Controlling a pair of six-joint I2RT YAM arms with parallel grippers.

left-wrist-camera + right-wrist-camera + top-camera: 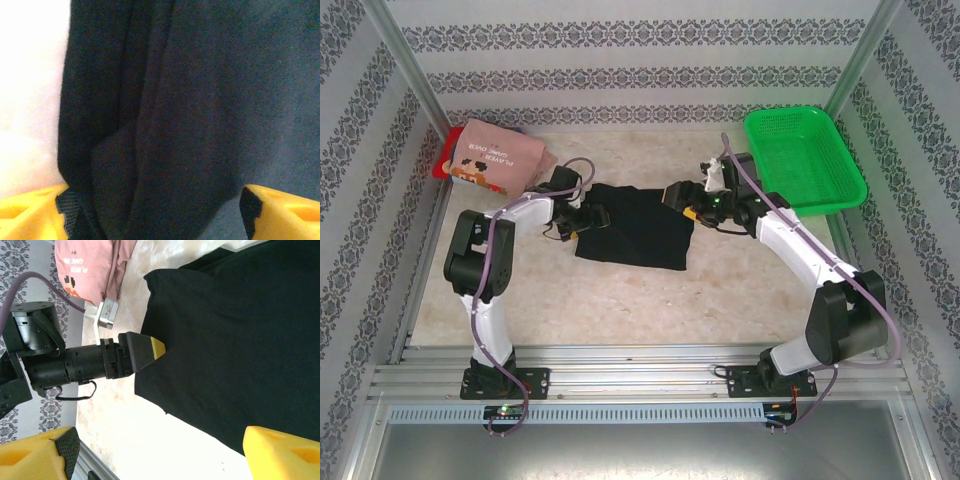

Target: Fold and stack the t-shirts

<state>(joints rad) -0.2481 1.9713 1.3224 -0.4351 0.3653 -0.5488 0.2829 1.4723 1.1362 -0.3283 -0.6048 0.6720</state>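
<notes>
We log a pale surface [620,310] with a black shirt [635,235] lying flat at its middle, between the two arms, folds running along its left side. A green basket [798,155] sits at far right, apart from the cloth. The pink shirt [500,160], lettering up, lies folded in the far-left corner; a red shirt [444,160] shows at its left edge, and we cannot tell how they overlap. Left fingers [30,212] stand apart at the black shirt's left edge, cloth between them, unpinched. Right fingers [285,452] stand apart near its right edge, holding nothing.
</notes>
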